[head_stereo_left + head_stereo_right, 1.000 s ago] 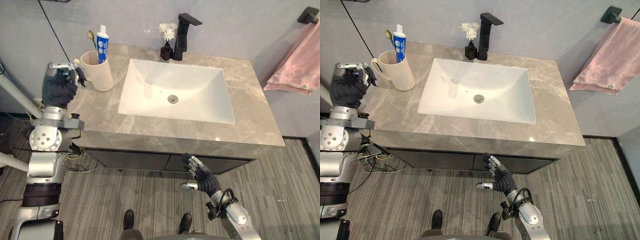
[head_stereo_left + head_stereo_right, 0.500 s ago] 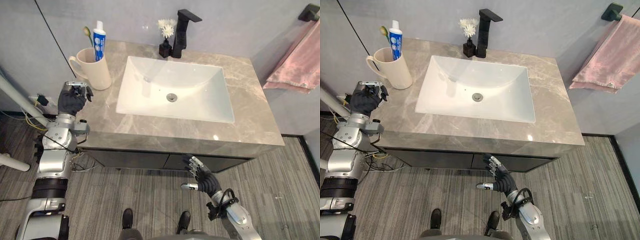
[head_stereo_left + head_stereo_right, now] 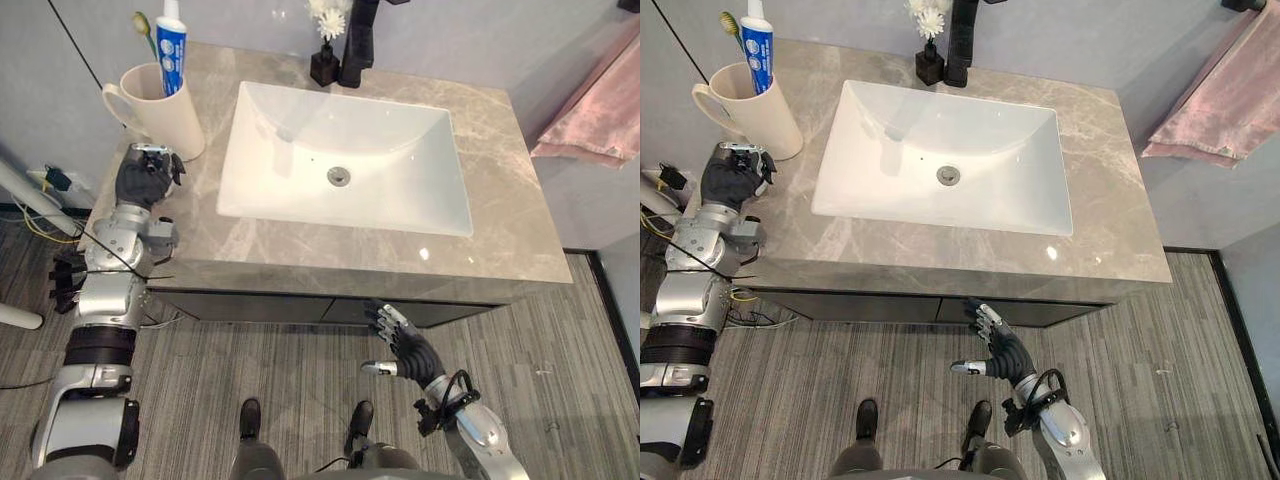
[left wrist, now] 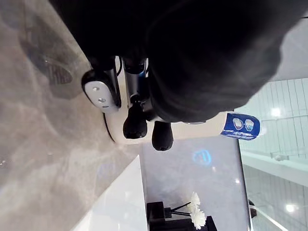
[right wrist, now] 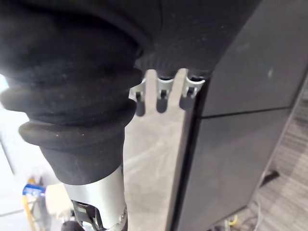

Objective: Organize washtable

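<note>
Left hand (image 3: 146, 176) hovers over the countertop (image 3: 500, 180) just in front of the cream mug (image 3: 160, 100), fingers curled on nothing. R hand (image 3: 405, 345) is well below the mug, fingers spread. Mug holds toothpaste tube (image 3: 172, 50) + toothbrush (image 3: 141, 22) — sorted, I reckon. Next: check the black vase (image 3: 324, 68) w/ flowers, well right of mug.
</note>
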You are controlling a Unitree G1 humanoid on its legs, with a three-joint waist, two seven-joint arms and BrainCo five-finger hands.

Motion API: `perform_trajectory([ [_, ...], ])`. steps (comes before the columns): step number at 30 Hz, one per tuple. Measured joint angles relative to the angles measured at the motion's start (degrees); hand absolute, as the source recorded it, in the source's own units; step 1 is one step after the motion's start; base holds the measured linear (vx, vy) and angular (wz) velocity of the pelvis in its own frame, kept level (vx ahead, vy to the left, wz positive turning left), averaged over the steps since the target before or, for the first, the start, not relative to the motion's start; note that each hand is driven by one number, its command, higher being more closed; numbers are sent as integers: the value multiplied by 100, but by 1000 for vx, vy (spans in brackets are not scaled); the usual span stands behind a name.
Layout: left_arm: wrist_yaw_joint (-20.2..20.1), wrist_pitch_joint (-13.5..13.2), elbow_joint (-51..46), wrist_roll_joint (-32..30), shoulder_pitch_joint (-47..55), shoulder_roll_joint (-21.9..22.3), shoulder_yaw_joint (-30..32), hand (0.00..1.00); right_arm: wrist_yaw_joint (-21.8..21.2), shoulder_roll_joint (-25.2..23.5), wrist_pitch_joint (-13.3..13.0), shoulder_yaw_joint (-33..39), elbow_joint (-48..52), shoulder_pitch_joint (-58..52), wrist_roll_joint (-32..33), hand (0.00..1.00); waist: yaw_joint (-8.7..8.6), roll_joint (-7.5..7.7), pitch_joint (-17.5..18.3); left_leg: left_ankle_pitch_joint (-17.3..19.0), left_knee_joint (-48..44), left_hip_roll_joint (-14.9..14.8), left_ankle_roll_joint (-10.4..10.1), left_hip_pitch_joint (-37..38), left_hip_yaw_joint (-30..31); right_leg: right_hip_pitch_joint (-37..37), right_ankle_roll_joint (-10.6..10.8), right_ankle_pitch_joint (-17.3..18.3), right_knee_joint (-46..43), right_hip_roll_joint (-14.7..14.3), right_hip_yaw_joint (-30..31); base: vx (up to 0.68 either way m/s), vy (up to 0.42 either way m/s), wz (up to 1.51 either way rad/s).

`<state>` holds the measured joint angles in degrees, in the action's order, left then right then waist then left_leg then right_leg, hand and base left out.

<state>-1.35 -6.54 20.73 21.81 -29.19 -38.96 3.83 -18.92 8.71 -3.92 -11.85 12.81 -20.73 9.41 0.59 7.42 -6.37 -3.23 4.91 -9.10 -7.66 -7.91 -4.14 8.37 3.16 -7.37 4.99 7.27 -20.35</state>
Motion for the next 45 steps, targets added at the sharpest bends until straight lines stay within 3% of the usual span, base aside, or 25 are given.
perform_trajectory([
  [14, 16, -47, 461, 4, -441, -255, -160, 100, 4, 246, -24, -232, 229, 30, -54, 0, 12, 35, -242, 95, -184, -21, -28, -138, -62, 103, 10, -9, 25, -15, 124, 2, -2, -3],
  [29, 28, -108, 1073, 10, -1164, -707, -448, 100, 10, 244, -23, -247, 251, 48, -52, 0, 17, 197, -332, 111, -196, -69, -49, -181, -268, 279, -16, -71, 35, -64, 342, -2, -4, -7],
  [33, 37, -68, 1316, 22, -1518, -846, -662, 100, 10, 239, -28, -247, 467, 22, -50, 0, -40, 264, -387, 152, -276, -94, -76, -194, -328, 292, -39, -96, 51, -86, 402, -2, -10, -9],
  [45, 26, -9, 1714, 30, -2017, -929, -918, 100, 4, 241, -28, -252, 455, -134, -51, 0, -159, 262, -391, 234, -382, -100, -71, -258, -431, 380, -36, -110, 55, -87, 487, 2, -3, -4],
])
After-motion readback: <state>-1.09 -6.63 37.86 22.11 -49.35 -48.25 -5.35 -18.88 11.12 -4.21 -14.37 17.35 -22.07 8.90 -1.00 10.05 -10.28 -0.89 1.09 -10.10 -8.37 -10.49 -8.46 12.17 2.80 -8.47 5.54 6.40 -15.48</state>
